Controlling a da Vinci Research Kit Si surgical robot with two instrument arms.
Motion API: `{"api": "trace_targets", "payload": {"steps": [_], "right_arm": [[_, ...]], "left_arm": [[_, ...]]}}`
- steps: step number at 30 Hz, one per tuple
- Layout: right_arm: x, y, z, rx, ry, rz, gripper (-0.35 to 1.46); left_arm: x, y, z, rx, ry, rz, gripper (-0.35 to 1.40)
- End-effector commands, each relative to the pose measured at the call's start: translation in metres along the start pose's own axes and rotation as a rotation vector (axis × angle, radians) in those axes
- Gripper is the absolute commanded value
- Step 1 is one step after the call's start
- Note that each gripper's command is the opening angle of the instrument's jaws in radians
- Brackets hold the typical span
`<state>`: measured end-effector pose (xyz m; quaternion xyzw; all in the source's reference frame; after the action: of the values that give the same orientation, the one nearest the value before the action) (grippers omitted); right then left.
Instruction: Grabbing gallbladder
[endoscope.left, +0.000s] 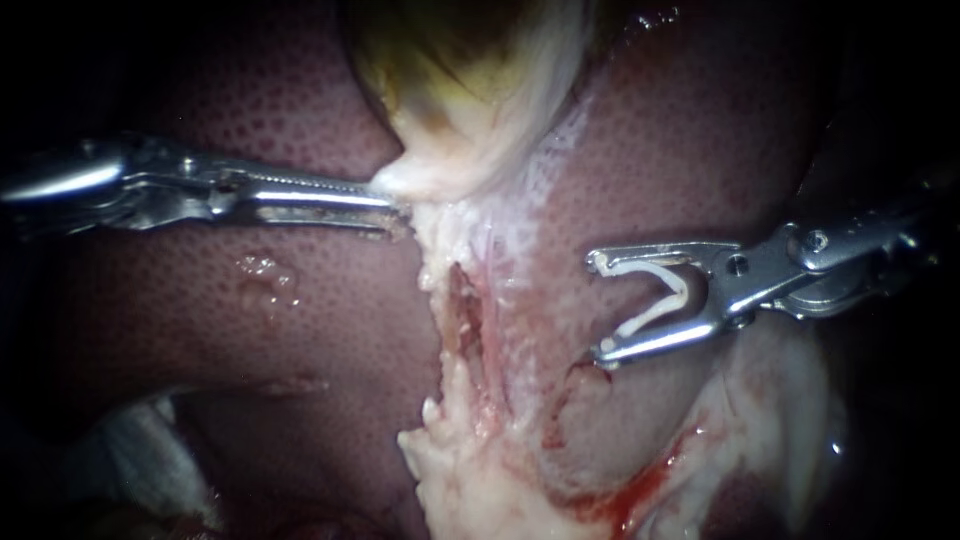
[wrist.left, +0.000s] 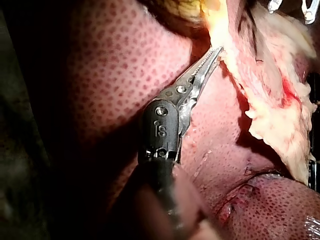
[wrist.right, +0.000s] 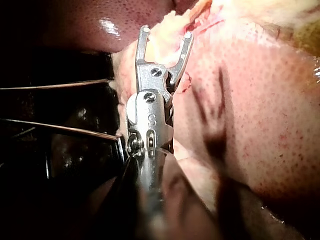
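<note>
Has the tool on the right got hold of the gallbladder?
No, the right instrument holds only a white clip between its jaws, over the liver and clear of the gallbladder.

You are holding your left instrument (endoscope.left: 398, 208) almost level in the endoscope view, its shaft entering from the left and its long, slim tip pointing toward the middle. You are holding your right instrument (endoscope.left: 598, 307) opposite it, entering from the right and tilting slightly downward toward its tip. Its jaws are standing wide apart like a fork, and they are carrying a white clip (endoscope.left: 640, 268) that is touching both of them. The two tips are facing each other, well apart.
</note>
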<state>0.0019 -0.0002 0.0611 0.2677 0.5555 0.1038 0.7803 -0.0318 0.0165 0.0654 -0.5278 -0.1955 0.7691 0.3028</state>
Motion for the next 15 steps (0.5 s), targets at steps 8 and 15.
{"api": "trace_targets", "payload": {"steps": [8,15], "right_arm": [[0.0000,0.0000,0.0000,0.000,0.000,0.000,0.60],[0.0000,0.0001,0.0000,-0.001,0.000,0.000,0.60]], "left_arm": [[0.0028,-0.0006,-0.0038,0.024,0.058,0.040,-0.35],[0.0034,-0.0002,-0.0046,0.037,0.060,0.039,-0.35]]}}
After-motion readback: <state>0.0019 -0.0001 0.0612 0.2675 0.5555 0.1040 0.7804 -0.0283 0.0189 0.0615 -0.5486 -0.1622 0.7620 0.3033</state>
